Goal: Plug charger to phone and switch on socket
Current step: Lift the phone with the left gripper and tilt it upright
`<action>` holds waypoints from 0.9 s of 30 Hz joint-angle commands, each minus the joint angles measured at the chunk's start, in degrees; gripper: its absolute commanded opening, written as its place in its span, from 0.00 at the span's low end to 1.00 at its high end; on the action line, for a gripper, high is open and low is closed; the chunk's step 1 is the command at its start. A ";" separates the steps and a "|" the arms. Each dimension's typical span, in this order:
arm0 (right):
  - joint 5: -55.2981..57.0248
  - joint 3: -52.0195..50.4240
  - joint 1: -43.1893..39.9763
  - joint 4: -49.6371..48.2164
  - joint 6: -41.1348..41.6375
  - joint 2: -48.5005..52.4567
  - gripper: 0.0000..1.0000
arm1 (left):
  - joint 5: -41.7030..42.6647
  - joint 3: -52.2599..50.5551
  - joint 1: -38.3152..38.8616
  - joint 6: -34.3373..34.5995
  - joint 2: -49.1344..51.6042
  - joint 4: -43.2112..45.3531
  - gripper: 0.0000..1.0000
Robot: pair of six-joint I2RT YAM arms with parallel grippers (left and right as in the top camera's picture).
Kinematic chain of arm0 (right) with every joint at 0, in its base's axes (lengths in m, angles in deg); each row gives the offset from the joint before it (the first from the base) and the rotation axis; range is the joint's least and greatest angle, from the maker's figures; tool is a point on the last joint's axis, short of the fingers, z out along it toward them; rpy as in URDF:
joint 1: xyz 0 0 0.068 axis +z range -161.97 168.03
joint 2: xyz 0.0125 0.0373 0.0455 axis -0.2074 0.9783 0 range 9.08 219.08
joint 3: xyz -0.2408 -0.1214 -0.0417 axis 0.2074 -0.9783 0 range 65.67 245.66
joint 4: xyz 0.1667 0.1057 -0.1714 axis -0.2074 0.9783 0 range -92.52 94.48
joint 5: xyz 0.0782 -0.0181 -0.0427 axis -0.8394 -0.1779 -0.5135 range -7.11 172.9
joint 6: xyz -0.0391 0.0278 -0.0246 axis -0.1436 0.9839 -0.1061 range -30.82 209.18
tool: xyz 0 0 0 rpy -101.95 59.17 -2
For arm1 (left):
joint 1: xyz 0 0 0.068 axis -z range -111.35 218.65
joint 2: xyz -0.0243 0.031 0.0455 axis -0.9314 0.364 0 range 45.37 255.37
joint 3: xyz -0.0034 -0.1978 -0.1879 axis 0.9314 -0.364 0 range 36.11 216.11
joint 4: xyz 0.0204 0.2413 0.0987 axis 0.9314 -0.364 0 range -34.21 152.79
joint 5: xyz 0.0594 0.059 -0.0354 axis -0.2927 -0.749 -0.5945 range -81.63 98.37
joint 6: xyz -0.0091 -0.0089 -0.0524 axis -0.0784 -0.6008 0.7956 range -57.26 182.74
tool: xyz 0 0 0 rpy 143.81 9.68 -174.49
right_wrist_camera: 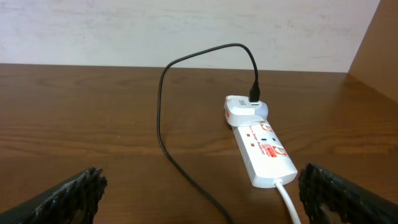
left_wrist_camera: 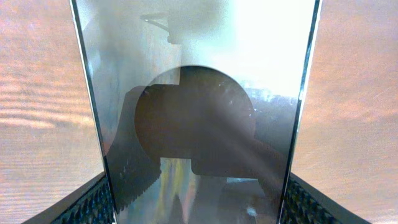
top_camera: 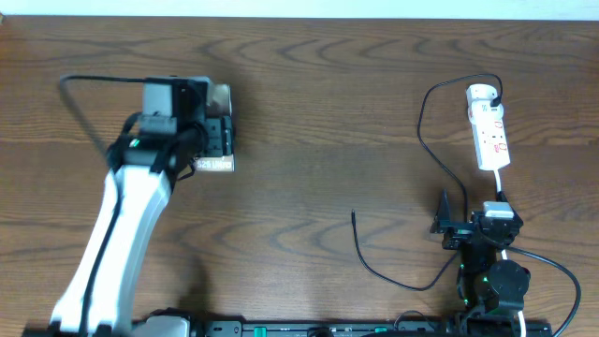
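The phone (top_camera: pixel 217 165) is held up over the left of the table, its white lettering showing below my left gripper (top_camera: pixel 213 131). In the left wrist view its glossy face (left_wrist_camera: pixel 199 74) fills the space between the two fingers of that gripper (left_wrist_camera: pixel 196 208), which is shut on its long edges. The socket (top_camera: pixel 489 131) is a white power strip at the far right, also in the right wrist view (right_wrist_camera: pixel 264 149). The charger's black cable (top_camera: pixel 374 267) (right_wrist_camera: pixel 161 118) runs from a white adapter (right_wrist_camera: pixel 245 109) on the strip to a free tip (top_camera: pixel 353 214). My right gripper (top_camera: pixel 471 210) (right_wrist_camera: pixel 199 193) is open and empty, just short of the strip.
The strip's white cord (right_wrist_camera: pixel 287 200) runs back toward my right arm. A pale wall (right_wrist_camera: pixel 186 31) borders the far table edge. Bare brown wood (top_camera: pixel 318 112) lies between the phone and the cable.
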 commanded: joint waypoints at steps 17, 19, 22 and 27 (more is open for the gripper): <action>0.09 -0.07 0.44 0.26 -0.70 -0.31 0.99 | 37.70 2.34 -13.84 57.51 -7.15 3.39 0.07; 0.09 -0.07 0.44 0.26 -0.70 -0.31 0.99 | 44.78 2.34 -16.37 62.47 -4.52 4.44 0.07; 0.09 -0.07 0.44 0.26 -0.70 -0.31 0.99 | 51.36 2.34 -18.80 70.44 -1.09 4.48 0.07; 0.09 -0.07 0.44 0.26 -0.70 -0.31 0.99 | 57.09 2.34 -19.58 86.79 2.64 4.31 0.07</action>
